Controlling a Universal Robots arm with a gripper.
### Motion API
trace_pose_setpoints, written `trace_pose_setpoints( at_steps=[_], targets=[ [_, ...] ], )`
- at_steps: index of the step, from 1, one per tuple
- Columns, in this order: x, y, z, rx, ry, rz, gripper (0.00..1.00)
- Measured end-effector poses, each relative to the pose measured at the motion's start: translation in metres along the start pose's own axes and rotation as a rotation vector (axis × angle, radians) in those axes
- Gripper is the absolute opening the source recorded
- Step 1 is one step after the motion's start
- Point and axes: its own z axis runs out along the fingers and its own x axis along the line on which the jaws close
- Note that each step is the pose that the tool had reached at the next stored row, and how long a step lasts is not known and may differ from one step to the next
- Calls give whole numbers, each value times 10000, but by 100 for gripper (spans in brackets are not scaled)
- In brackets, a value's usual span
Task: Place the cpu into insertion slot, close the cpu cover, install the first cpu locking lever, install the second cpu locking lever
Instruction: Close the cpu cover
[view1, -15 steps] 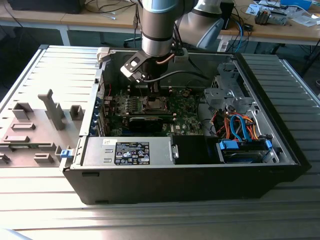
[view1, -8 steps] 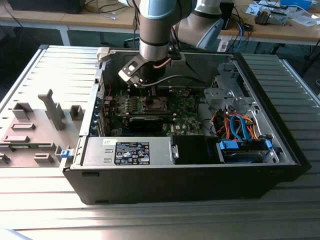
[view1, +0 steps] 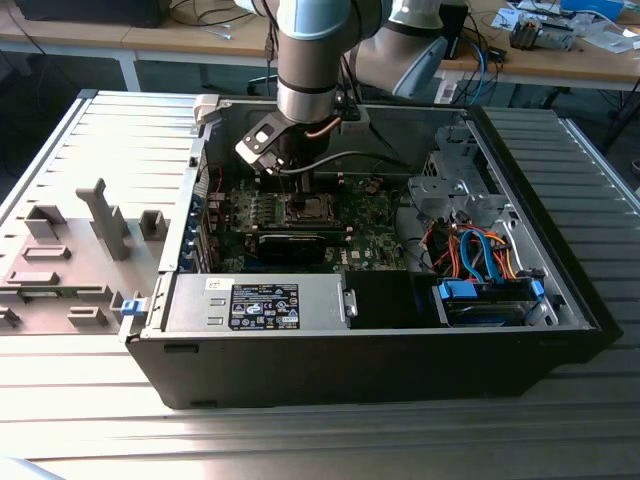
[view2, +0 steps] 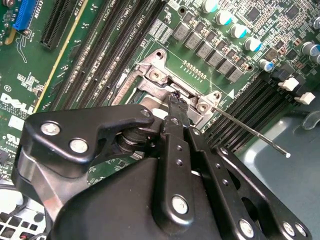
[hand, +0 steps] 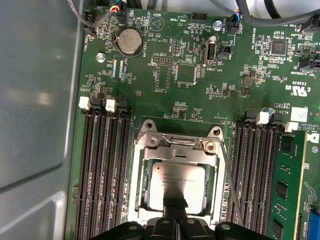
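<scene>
Here I read the cpu (hand: 175, 182) as seated in the insertion slot (hand: 145, 190), the cpu cover (hand: 133, 195) seemingly down, one locking lever (hand: 230, 185) unlatched; gripper (hand: 173, 205) fingers pinched together, holding nothing.

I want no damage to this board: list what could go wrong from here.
1. The pincer hangs shut right over the cpu. An off-centre push could scuff it or strain the slot beneath.
2. The lever juts out over the memory slots and looks unlatched, so the cover may lift.
</scene>
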Motion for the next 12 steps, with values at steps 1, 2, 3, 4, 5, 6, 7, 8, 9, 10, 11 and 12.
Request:
trace_pose_setpoints(
  at_steps=[1, 2, 3, 4, 5, 6, 7, 8, 9, 10, 11, 12],
  targets=[
    [0, 3, 0, 1, -1, -1, 11],
    [-1, 11, -1, -1, 0, -1, 11],
    [0, 14, -9, -11, 5, -1, 11],
    [3, 16, -30, -25, 22, -1, 11],
    [1, 14, -51, -11, 7, -1, 11],
    [0, 12, -84, -5, 1, -1, 11],
    [0, 11, -114, -4, -1, -1, 11],
    [0, 10, -140, -3, -2, -1, 11],
    [0, 14, -146, -5, 0, -3, 11],
    [-1, 24, -147, -3, -2, -1, 11],
    [-3, 36, -148, -3, -2, -2, 11],
    [-3, 42, -148, -3, -2, -2, 11]
  ],
)
